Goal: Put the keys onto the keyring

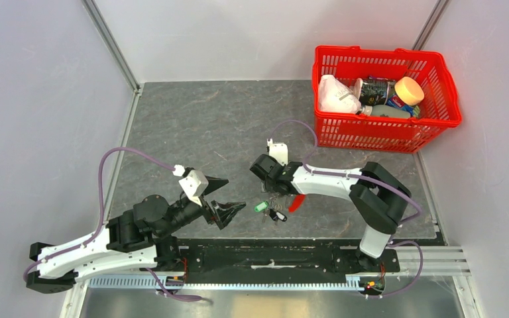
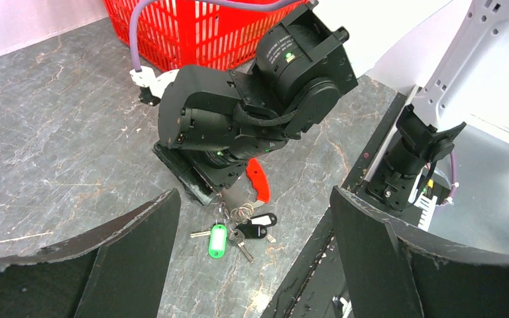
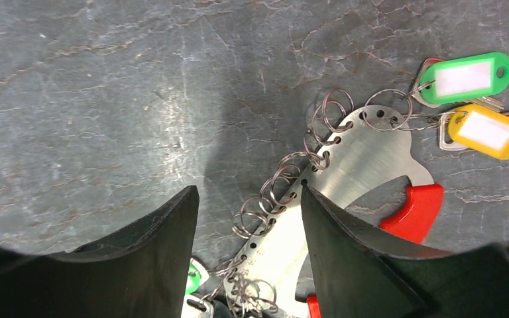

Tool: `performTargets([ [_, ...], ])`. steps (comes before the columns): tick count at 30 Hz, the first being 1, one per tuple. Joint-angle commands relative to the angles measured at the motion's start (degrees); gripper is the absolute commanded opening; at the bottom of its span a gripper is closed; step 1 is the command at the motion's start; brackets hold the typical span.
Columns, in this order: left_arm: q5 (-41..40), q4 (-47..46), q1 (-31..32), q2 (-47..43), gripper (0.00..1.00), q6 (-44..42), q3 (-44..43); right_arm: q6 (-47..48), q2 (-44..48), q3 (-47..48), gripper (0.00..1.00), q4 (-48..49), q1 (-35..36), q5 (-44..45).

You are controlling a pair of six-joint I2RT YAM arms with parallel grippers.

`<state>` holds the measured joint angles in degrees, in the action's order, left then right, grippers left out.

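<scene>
Grey marbled counter (image 1: pixel 199 126), white walls all round, and a red basket (image 1: pixel 371 136) of odds and ends off in the far right corner, well away from the action. My right hand (image 3: pixel 248 199) is down low, fingers spread, pinching nothing. My left hand (image 1: pixel 234 193) is wide open too and carries nothing.

Here's what worries me. The keyring (image 3: pixel 361 156) lies flat on the stone, so if I close the right hand now I expect the thin plate to skid or flip rather than seat. The small wire rings (image 3: pixel 275 189) along its edge could snag a fingertip and drag the whole bunch. The right arm also crowds over the spot, so bringing the left hand in risks a bump between the two.

As for position, the silvery plate runs up the gap between my right fingers and slips under the right-side one, with its red clasp (image 3: pixel 414 209) just beside that finger. The keys (image 3: pixel 467 79), one green-tagged and one yellow-tagged, lie just past the plate's far end. They look linked to it, though I can't be sure. The left hand faces the bunch, near but apart.
</scene>
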<state>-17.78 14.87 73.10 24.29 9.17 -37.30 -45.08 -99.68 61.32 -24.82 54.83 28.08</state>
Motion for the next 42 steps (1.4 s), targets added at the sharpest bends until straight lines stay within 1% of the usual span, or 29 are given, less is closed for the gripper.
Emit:
performTargets([
  [1, -0.85, 0.15, 0.09, -0.15, 0.90, 1.60, -0.76, -0.19, -1.69, 1.72, 0.65, 0.97, -0.49, 3.30],
  [6, -1.20, 0.14, 0.11, 0.06, 0.90, 1.56, -0.74, -0.45, -3.18, 1.19, 0.60, 1.80, -0.86, 3.28],
  [14, -1.38, -0.02, 0.07, 0.78, 0.90, 1.38, -0.85, -0.16, -3.42, 0.48, 0.43, 2.30, -1.04, 4.07],
  [16, -1.41, -0.02, 0.10, 0.77, 0.90, 1.38, -0.91, -0.10, -3.12, 0.28, 0.37, 2.31, -1.04, 4.23],
  [23, -1.38, 0.16, 0.11, 0.32, 0.90, 1.71, -0.85, 0.26, -0.59, -0.76, 0.07, 1.99, -1.04, 4.81],
  [25, -1.38, 0.16, 0.09, 0.24, 0.90, 1.69, -0.89, 0.52, 0.76, -1.05, 0.00, 1.72, -1.08, 4.76],
  [30, -1.14, 0.17, 0.11, 0.25, 0.90, 1.82, -1.20, 1.42, 6.50, -1.80, 0.00, 1.19, -1.04, 4.02],
  [35, -0.90, 0.05, 0.11, 0.14, 0.90, 2.03, -1.46, 3.67, 15.85, -2.22, 0.00, 0.60, -1.04, 2.71],
  [39, -0.57, -0.46, 0.11, 0.23, 0.90, 2.08, -1.68, 6.62, 24.61, -3.76, 0.00, 3.14, -1.04, 0.58],
  [42, -0.43, -0.50, 0.11, 0.73, 0.90, 2.01, -2.11, 7.86, 29.23, -3.83, 0.00, 3.89, -1.04, -0.67],
])
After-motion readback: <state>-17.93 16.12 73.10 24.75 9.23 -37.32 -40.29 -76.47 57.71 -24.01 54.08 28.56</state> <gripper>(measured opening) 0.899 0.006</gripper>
